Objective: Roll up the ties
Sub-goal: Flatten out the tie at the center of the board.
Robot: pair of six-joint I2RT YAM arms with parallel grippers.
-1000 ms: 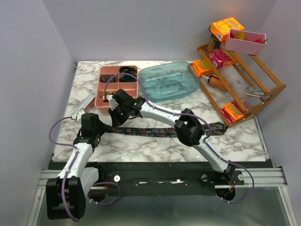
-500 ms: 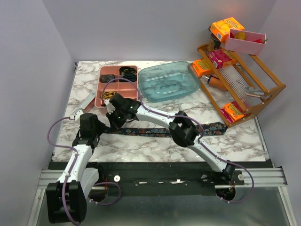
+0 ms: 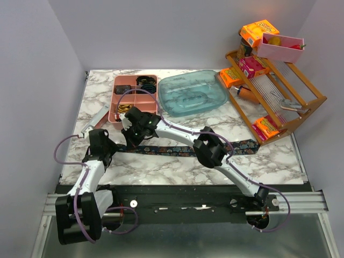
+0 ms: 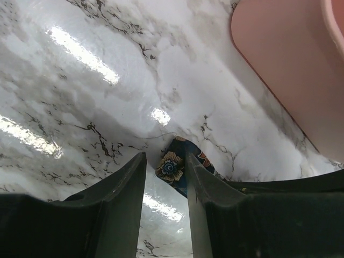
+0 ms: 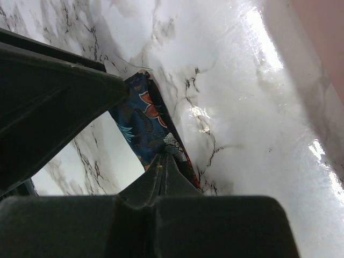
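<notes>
One tie (image 3: 177, 150), dark with a small floral print, lies flat across the marble table (image 3: 161, 166) from left to right. My right gripper (image 3: 131, 141) is low over its left part. In the right wrist view it (image 5: 163, 157) is shut, pinching the tie (image 5: 141, 121) near its pointed end. My left gripper (image 3: 111, 146) sits at the tie's left tip. In the left wrist view it (image 4: 165, 158) is open, with the tie tip (image 4: 171, 166) lying on the table between the fingers, close to the right finger (image 4: 200, 183).
A pink compartment tray (image 3: 124, 110) with small items stands just behind the grippers; its edge shows in the left wrist view (image 4: 290, 70). A blue-green clear tray (image 3: 192, 92) is mid-back. A tilted wooden rack (image 3: 277, 99) with snack packs stands at the right. A grey tool (image 3: 95, 119) lies at the left.
My right gripper came down and toward the near edge onto the tie's left part. The left arm shifted slightly left by the tie tip.
</notes>
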